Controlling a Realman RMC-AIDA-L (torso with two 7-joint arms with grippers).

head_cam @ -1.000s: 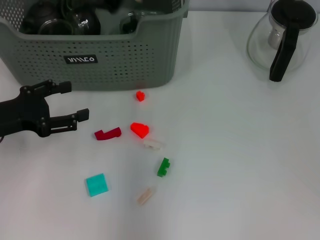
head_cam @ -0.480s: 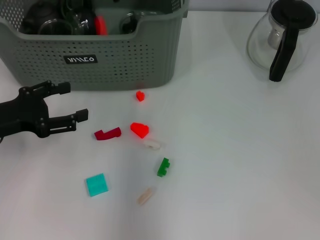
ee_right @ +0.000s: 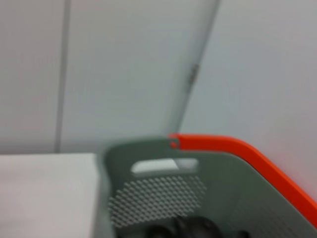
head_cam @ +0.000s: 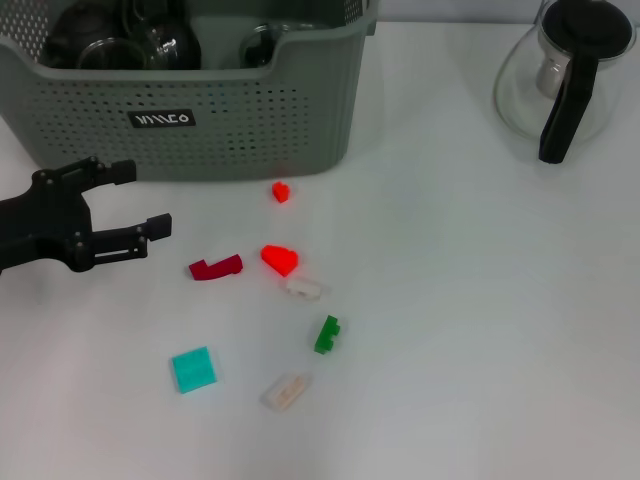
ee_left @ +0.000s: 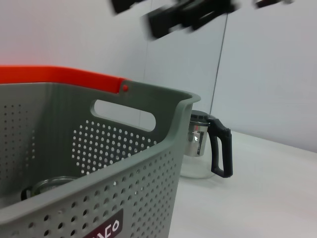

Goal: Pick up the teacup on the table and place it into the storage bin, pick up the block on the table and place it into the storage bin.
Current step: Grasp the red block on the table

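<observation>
The grey-green storage bin (head_cam: 230, 110) stands at the table's back left, with glass teacups (head_cam: 165, 45) inside it; no teacup shows on the bare table. Several small blocks lie in front of the bin: a small red one (head_cam: 281, 191), a bigger red one (head_cam: 280, 260), a dark red one (head_cam: 216, 267), plus white (head_cam: 303, 288), green (head_cam: 327, 334), teal (head_cam: 193, 369) and beige (head_cam: 286, 391). My left gripper (head_cam: 143, 197) hovers open and empty left of the dark red block. Blurred dark shapes above the bin (ee_left: 99, 163) in the left wrist view look like my right gripper (ee_left: 190, 12).
A glass jug with a black handle (head_cam: 565, 75) stands at the back right. The bin (ee_right: 148, 198) has an orange band on its far rim (ee_left: 59, 74). Bare white table (head_cam: 480, 300) spreads to the right of the blocks.
A red piece seen inside the bin half a second ago no longer shows. My left gripper has drifted slightly left. The beige block has stayed in place.
</observation>
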